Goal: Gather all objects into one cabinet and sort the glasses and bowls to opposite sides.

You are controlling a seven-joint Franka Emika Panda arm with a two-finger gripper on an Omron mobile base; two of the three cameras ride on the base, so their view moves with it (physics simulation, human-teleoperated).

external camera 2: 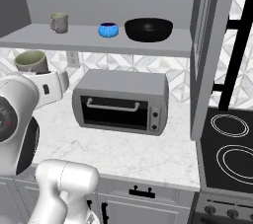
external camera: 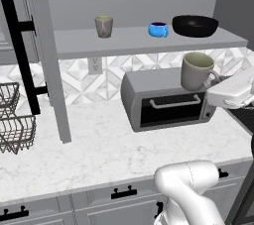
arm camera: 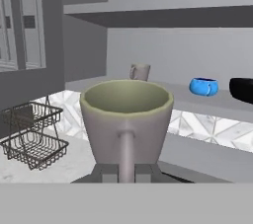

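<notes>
Grey-beige handled mug with pale olive-green inside (external camera: pixel 197 72), upright, held out in front of the grey toaster oven (external camera: pixel 166 103) at about shelf height; the hand (arm camera: pixel 126 172) is pressed together on its handle. Second matching grey-beige mug (external camera: pixel 103 26) stands at the left of the long grey cabinet shelf (external camera: pixel 134 40). Small bright blue bowl (external camera: pixel 158 29) sits further right, just beside the wide shallow black bowl (external camera: pixel 195 26). Open panelled cabinet door with black bar handle (external camera: pixel 20 53) at left. Two-tier wire basket (external camera: pixel 15 120) stands on the white marble worktop (external camera: pixel 99 149).
</notes>
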